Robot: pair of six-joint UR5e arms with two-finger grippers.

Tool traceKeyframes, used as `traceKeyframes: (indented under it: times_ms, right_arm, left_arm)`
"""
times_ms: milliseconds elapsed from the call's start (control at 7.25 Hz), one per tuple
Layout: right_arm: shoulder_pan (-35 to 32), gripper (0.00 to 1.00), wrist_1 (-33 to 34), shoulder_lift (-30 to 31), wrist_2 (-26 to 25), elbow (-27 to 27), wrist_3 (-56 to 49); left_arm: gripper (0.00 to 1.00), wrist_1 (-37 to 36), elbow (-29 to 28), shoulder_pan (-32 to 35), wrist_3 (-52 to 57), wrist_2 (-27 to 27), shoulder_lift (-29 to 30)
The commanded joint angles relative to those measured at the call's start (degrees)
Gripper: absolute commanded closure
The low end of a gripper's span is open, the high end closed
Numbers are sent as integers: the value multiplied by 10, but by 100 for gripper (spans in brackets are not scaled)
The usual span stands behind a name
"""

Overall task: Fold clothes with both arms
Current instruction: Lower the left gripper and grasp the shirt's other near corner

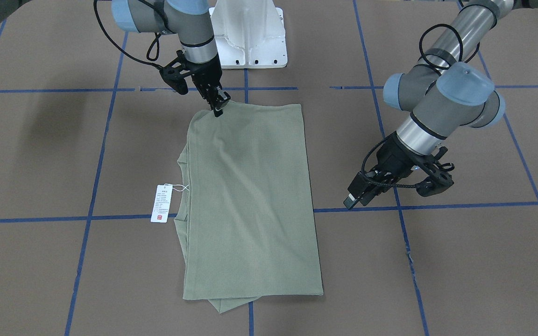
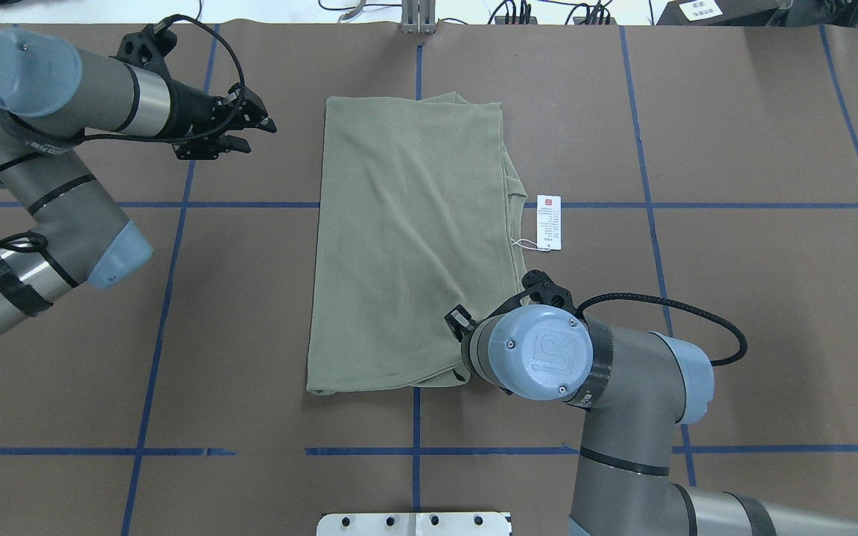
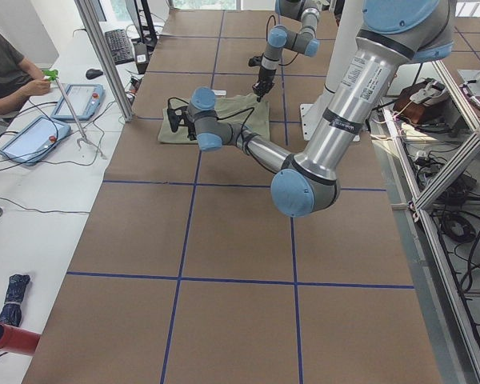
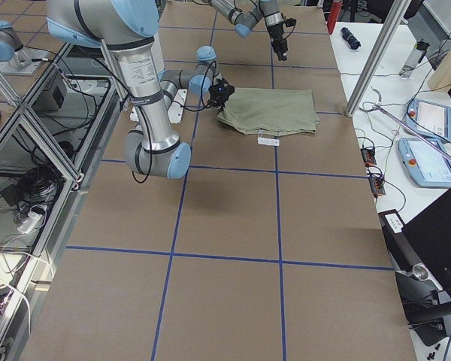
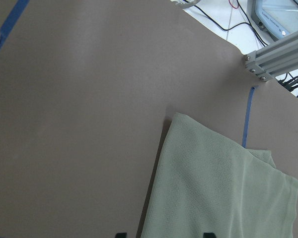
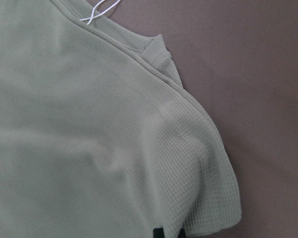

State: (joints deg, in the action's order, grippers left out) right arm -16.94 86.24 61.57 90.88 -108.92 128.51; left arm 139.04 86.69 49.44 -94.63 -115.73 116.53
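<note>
Sage-green knit cloth, folded lengthwise into a long rectangle, is what the shirt (image 1: 250, 196) amounts to now. It lies flat in the middle of the surface (image 1: 460, 280), its collar (image 1: 181, 164) on the robot's right side and a white hang tag (image 1: 163, 203) lying on its string just beside it. The right end effector (image 1: 217, 108) stands on the corner nearest the robot; its fingers look drawn close together on the cloth, and the wrist view shows that corner puckered, so it seems to be pinching the shirt. The left end effector (image 2: 259, 137) hovers spread wide, near the far corner on the other long side but apart from the cloth. I judge the fabric light, limp and slightly grippy. It should not slip from a pinch, but it will sag and shed its layers if raised by one point only. The safer hold is probably two corners of one edge, each pinch taking every layer, raised together. Both sleeves are tucked out of sight, and small flaps peek out at the far end and along the side by the tag. In the overhead view the right wrist covers its own fingers. The tag's print is too small to read, and no chest logo shows.
</note>
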Motion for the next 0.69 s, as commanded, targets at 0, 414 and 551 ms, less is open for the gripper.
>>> traceKeyframes:
  times_ms: [0, 414, 551]
  right_arm:
    - [8, 100, 1, 15, -3, -10, 3]
    - [16, 100, 1, 22, -2, -21, 3]
    - [17, 100, 1, 25, -3, -23, 3]
  left_arm:
    - [40, 0, 51, -33, -51, 11, -43]
    - [40, -29, 163, -195, -156, 152, -127]
    - [40, -91, 202, -238, -178, 171, -128]
